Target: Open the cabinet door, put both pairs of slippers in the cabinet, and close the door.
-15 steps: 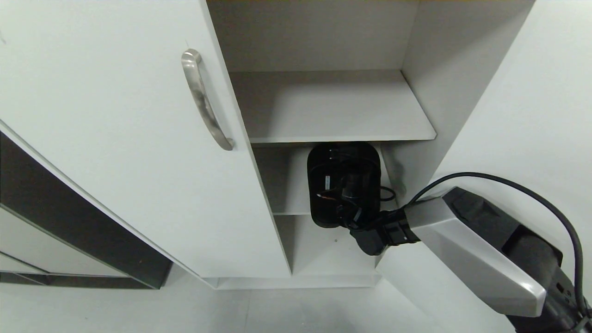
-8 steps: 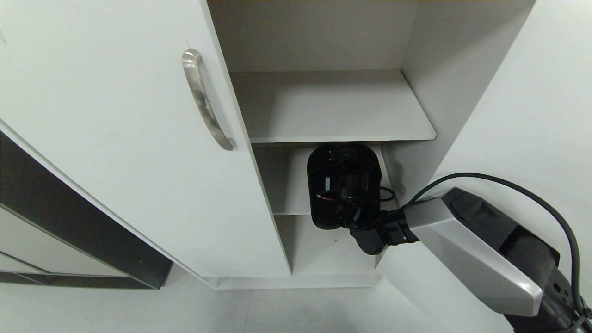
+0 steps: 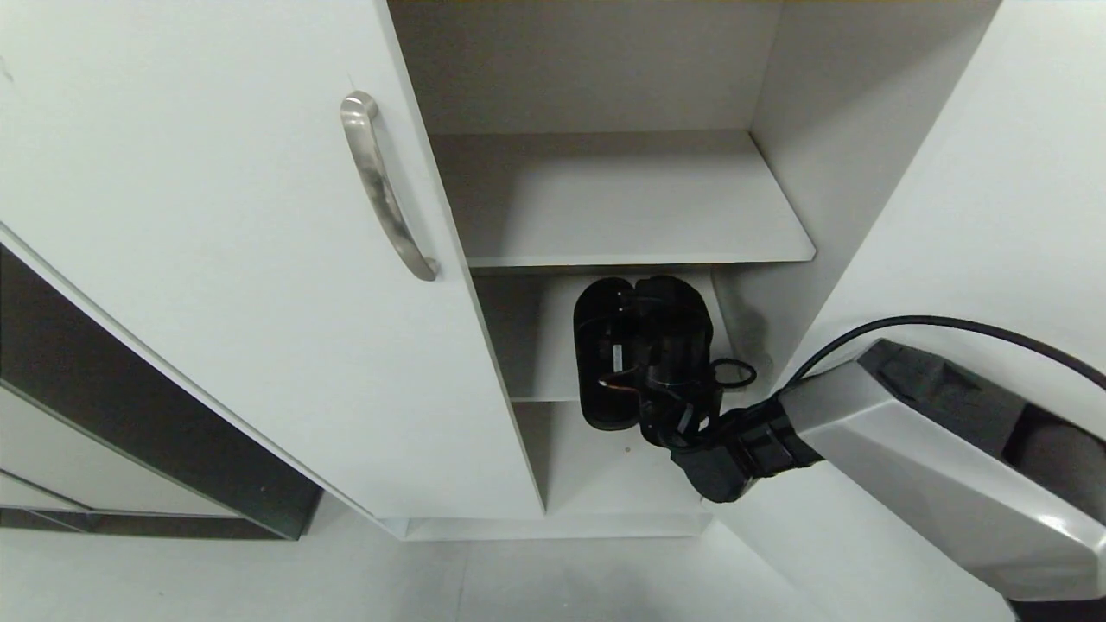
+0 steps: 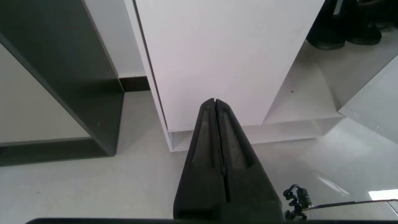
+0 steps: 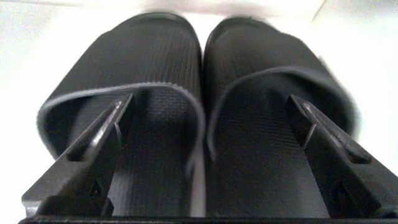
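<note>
Soft, even indoor light, probably from overhead. Door (image 3: 216, 285) is bright and flat; handle (image 3: 380, 186) carries glare streaks. Shelf (image 3: 622, 203) is shadowed at its far and left parts, with darker bays below. Slippers (image 3: 644, 350) are near-black in the head view, detail lost. Floor (image 4: 382, 194) has a glare patch at near right.

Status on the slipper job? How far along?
Done: door stands open; one black pair of slippers sits on the middle shelf. In hand: right tool is open, fingers spread at that pair; left tool is shut, empty. Left: the second pair, then closing the door.
</note>
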### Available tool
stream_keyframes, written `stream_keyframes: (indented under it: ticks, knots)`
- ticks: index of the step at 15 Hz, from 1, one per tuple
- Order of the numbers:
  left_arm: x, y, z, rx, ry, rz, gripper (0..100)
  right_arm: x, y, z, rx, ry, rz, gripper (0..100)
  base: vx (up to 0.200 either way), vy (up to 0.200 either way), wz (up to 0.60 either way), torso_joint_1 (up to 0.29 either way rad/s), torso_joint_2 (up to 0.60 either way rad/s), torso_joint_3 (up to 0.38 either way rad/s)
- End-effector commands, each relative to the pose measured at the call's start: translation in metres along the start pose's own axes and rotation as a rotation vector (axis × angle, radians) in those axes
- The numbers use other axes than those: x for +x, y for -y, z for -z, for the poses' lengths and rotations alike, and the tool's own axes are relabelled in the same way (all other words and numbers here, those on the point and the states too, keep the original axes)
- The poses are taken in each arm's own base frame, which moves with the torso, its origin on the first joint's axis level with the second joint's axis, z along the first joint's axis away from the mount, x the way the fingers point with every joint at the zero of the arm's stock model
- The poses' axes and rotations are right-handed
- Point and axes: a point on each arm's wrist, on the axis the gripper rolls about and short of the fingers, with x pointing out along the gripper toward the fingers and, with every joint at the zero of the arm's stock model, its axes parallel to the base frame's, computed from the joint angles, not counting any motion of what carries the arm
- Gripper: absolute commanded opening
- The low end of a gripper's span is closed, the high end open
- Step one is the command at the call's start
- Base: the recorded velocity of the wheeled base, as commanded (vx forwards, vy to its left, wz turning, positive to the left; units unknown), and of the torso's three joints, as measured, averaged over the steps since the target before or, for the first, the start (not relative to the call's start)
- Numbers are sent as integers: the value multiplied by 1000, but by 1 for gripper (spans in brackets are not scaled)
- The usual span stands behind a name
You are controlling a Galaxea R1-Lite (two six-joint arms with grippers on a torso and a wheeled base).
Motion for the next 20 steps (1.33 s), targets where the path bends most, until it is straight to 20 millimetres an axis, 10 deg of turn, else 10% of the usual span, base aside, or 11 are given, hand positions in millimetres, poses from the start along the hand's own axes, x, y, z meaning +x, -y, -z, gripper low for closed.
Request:
stream_keyframes:
  ticks: [1,6,20]
  knots:
    - [0,0,0,0,-1,0,0,-45,7,-32,-2,19,-77,100,0,0,0,0,0,0]
    - [0,0,0,-3,-1,0,0,-137,39,-23,-38,-68,-269,100,0,0,0,0,0,0]
    - [0,0,0,-4,-1,4,0,-149,45,-19,-55,-69,-287,100,-100,0,0,1,3,2]
